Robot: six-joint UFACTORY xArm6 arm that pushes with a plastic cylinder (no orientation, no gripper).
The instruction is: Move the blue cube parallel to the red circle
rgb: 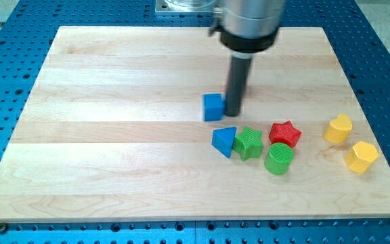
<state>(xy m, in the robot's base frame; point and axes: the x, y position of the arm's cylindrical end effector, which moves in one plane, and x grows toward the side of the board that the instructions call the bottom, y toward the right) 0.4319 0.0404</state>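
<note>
My tip (233, 112), the lower end of a straight dark rod with no jaws to open or close, rests on the pale wooden board (114, 135) near its middle and holds nothing. The small blue cube (213, 106) sits just at the tip's left in the view, so close that they look to be touching, though I cannot tell for certain. A sliver of red, the red circle (245, 83), shows behind the rod towards the view's top, mostly hidden by it.

Below the tip lies a cluster: a blue triangular block (224, 141), a green star-shaped block (249, 143) touching it, a red star block (285, 133) and a green cylinder (279, 159) just under that. Well apart, at the view's right, stand two yellow blocks, one rounded (338, 128) and one hexagonal (361, 156). The board lies on a blue perforated table (5, 81).
</note>
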